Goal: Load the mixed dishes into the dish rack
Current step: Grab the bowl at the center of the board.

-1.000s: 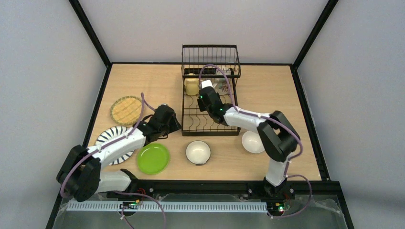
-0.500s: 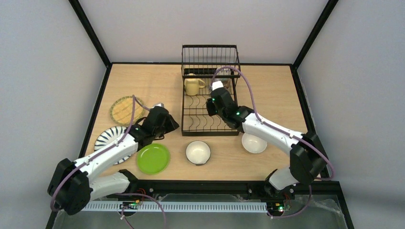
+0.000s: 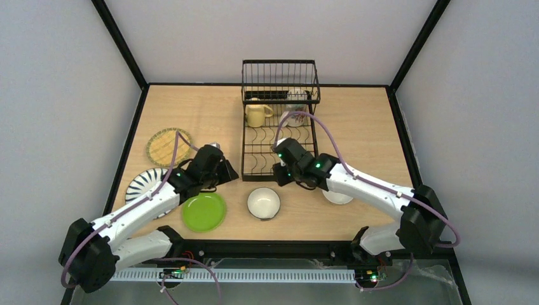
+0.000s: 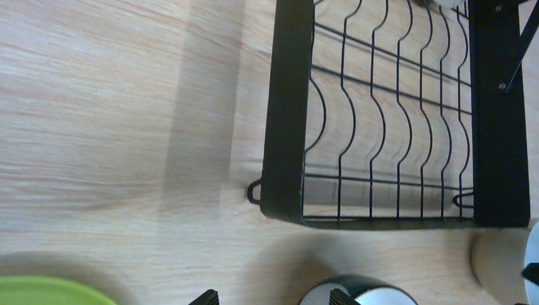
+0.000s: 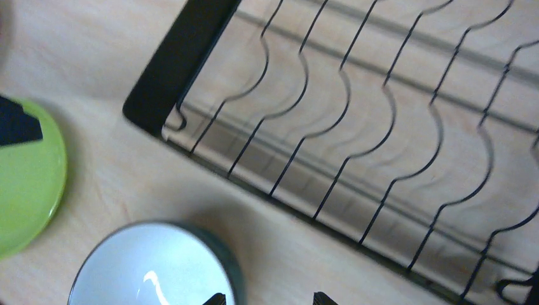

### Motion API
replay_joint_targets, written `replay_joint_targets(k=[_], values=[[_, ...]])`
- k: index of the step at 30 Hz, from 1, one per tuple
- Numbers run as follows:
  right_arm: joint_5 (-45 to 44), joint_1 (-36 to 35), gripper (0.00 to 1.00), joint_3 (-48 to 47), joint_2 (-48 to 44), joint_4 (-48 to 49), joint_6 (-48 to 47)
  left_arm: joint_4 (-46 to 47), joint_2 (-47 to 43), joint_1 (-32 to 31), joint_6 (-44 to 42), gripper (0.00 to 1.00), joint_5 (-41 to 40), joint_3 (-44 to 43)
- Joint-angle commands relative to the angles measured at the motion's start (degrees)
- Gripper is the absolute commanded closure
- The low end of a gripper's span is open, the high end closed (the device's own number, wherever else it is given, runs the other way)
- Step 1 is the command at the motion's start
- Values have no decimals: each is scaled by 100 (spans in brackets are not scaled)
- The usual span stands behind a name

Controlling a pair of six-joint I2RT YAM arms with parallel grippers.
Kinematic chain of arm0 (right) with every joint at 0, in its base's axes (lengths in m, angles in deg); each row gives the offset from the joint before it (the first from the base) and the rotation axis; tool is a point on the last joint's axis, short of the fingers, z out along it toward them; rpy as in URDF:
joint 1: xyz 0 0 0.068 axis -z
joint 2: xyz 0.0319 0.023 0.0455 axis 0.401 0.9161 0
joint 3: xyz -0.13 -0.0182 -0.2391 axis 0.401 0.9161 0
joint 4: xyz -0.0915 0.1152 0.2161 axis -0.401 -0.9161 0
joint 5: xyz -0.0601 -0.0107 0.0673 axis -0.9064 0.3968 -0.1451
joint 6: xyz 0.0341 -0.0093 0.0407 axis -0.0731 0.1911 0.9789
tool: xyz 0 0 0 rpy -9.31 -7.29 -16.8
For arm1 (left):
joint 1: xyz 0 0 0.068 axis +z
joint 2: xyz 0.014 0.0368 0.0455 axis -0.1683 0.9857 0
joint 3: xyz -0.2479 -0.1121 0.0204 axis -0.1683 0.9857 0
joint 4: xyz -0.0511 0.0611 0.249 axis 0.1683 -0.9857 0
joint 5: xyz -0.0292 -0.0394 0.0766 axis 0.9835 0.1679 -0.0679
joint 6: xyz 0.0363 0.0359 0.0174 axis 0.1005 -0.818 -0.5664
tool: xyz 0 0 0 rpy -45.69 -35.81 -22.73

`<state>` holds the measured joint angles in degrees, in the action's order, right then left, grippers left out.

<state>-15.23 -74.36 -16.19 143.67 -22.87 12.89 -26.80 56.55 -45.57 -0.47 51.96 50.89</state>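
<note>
– Dish rack (image 3: 279, 155) first: where does it stand?
– Mid-table, with its tall basket end at the table's far edge and its low slotted base reaching toward the arms. The pale yellow mug (image 3: 256, 115) sits inside it, by the left rail just before the basket.
– And the dishes outside it?
– All are on the table (image 3: 375, 127). Left of the rack and well apart from it lies the tan woven-look plate (image 3: 168, 146). Nearer the arms is the black-striped white plate (image 3: 143, 184), partly under the left arm. Off the rack's near-left corner lies the lime green plate (image 3: 204, 211). Just before the near edge stands the dark-rimmed bowl (image 3: 264, 203), with a strip of bare wood between bowl and rack. The white bowl (image 3: 337, 196) sits off the near-right corner, half covered by the right arm.
– Grippers?
– The left gripper (image 4: 272, 298) hangs off the rack's near-left corner, fingers spread with nothing between them. The right gripper (image 5: 269, 300) is over the rack's near edge, fingers likewise apart and holding nothing, and the dark-rimmed bowl's rim is just beside one tip.
– Room to move?
– Bare wood runs along the rack's whole left rail. A wider stretch lies along its right rail, out to the table's black border. The near slots show only wire with wood beneath.
</note>
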Motion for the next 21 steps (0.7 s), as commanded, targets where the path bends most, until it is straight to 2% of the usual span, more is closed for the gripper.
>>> replay_joint_targets(k=[1,21], values=[[500,-240,24,230,-106,-630,258,-400,-158,-122,-84,1,224,-63],[575,-629,24,728,322,-306,539,-481,-422,-296,17,1,265,297]])
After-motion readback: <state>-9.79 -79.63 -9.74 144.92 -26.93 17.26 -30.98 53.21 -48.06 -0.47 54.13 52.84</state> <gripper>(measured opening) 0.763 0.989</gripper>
